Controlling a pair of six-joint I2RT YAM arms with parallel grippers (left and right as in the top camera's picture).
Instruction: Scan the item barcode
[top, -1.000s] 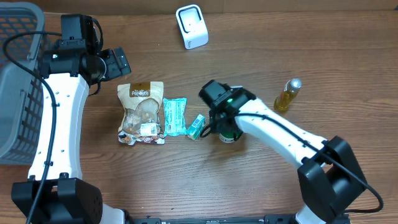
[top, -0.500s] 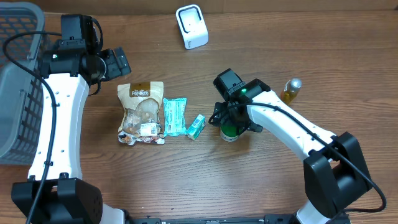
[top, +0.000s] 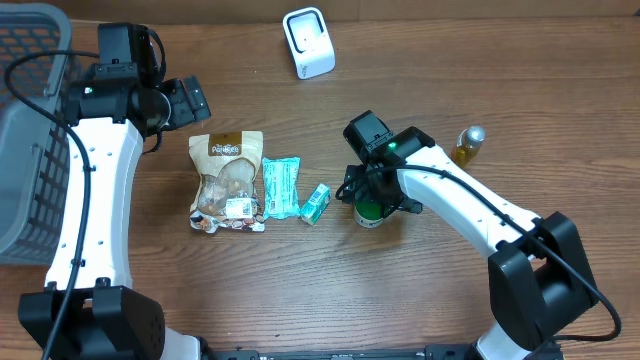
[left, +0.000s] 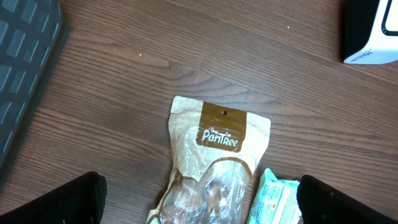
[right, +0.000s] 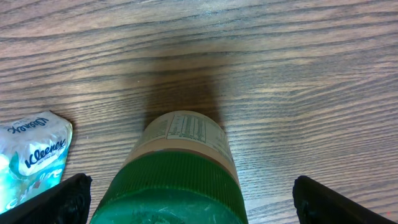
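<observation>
Scanner: we take the white scanner (top: 308, 42), at the far side of the bench (top: 300, 290), as the reference for every place below.
Item to scan: the green-lidded jar (right: 177, 146) stands upright on the robot's side of the scanner and slightly to its right, with a printed label around its body.
Right pincer: the right pincer (top: 376, 198) hangs over the jar, jaws spread wide to either side of the lid, gripping nothing.
Left pincer: the left pincer (top: 188, 101), left of the scanner, is likewise wide open and empty.
Handling: we judge the jar stiff, smooth-walled and of moderate weight. The ribbed lid should give surer purchase than the glossy label.
Where to hold: we would close across the lid or just beneath it, leaving uncovered the label, where we expect the barcode.
Risk: we judge that a high grip may let the jar swing or tip.
</observation>
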